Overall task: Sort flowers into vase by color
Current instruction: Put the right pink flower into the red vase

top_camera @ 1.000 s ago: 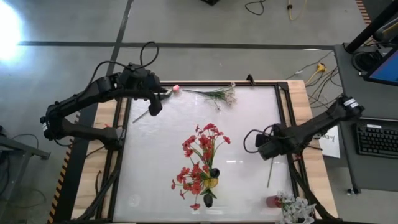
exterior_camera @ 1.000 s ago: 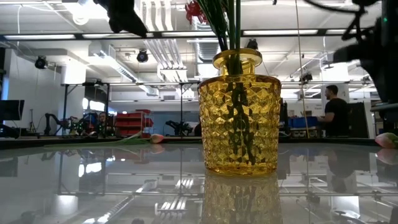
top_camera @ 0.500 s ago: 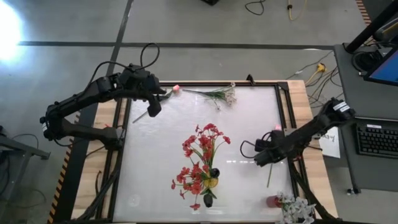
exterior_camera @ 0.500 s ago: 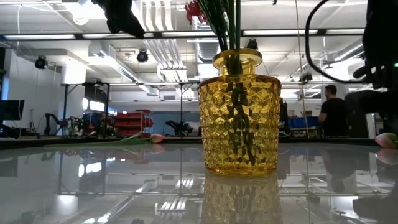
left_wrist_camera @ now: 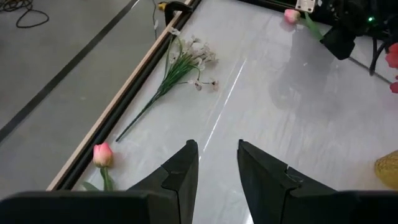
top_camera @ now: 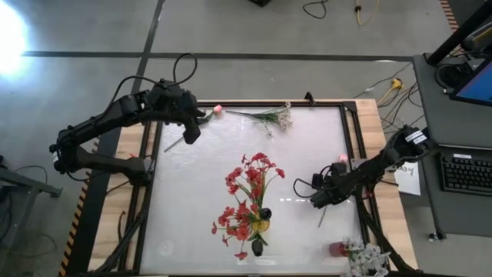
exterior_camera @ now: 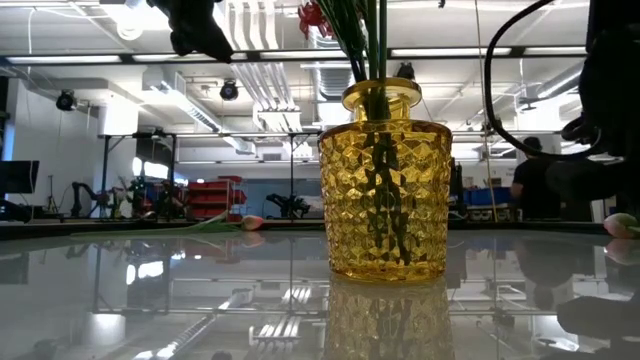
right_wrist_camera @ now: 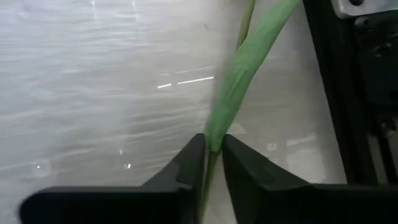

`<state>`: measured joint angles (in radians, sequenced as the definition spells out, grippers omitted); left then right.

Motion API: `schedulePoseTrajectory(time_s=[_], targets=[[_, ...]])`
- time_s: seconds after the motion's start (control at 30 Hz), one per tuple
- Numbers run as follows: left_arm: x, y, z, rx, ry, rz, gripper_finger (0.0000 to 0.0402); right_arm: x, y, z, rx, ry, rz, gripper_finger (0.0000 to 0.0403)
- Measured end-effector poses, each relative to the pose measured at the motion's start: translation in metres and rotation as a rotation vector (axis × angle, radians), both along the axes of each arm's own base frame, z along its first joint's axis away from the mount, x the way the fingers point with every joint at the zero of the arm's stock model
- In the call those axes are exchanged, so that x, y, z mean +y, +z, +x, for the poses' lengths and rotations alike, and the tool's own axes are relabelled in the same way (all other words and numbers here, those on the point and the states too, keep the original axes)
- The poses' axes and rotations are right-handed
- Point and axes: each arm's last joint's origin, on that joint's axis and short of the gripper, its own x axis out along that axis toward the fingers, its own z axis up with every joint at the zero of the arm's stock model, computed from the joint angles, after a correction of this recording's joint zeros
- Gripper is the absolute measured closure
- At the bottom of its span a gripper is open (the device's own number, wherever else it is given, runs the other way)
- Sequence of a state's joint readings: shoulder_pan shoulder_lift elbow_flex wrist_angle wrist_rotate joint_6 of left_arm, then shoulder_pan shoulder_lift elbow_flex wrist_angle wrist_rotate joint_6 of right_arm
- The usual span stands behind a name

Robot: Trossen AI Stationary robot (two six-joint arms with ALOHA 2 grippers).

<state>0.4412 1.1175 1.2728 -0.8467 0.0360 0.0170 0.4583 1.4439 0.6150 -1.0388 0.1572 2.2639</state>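
Note:
My right gripper [top_camera: 319, 196] is low over the table's right side, shut on a pink-budded flower. Its bud [top_camera: 343, 159] points to the far edge and its stem end [top_camera: 321, 223] to the near edge. My left gripper [top_camera: 191, 127] is open and empty at the far left, above a second pink flower [top_camera: 217, 110] lying flat. A spray of tiny white blooms [top_camera: 269, 117] lies at the far edge. Red blossoms [top_camera: 247, 192] and dark buds [top_camera: 265, 213] stand in the yellow glass vase [exterior_camera: 385, 190]. My right gripper pinches the pink flower's green stem and a long leaf [right_wrist_camera: 214, 144] between its two fingers, partway along the stem. The fingers slant down from the table's right side. The bud [exterior_camera: 620, 225] sits at table height; the stem reaches out to both sides of the fingers.
A small red vase [top_camera: 338, 248] with white flowers [top_camera: 367, 258] stands at the near right corner. The table has a dark frame [top_camera: 350, 131] around it. People and racks show in the room behind.
My right gripper has gone down onto the pink flower's stem. The stem's near end has swung a little to the left; the bud stays where it was.

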Motion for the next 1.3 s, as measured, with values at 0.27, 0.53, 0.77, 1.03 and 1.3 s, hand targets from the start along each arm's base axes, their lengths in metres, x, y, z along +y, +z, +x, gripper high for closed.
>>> schedulePoseTrajectory(time_s=[0.27,0.53,0.77,1.03,1.3], targets=[[0.000,0.000,0.000,0.000,0.001,0.000,0.0303,0.004,0.012,0.013,-0.097,0.030,-0.005,0.0390],[0.000,0.000,0.000,-0.004,0.000,0.003,0.0303,0.015,0.022,0.038,-0.262,0.143,0.059,0.0390],[0.000,0.000,0.001,-0.001,-0.010,0.014,0.0303,0.015,0.022,0.044,-0.315,0.147,0.079,0.0375],[0.000,0.000,0.001,-0.001,-0.011,0.015,0.0303,-0.005,0.022,0.050,-0.290,0.099,0.056,0.0280],[-0.001,0.001,-0.001,-0.029,0.000,-0.040,0.0303,-0.041,0.023,0.055,-0.218,0.074,0.053,0.0236]])
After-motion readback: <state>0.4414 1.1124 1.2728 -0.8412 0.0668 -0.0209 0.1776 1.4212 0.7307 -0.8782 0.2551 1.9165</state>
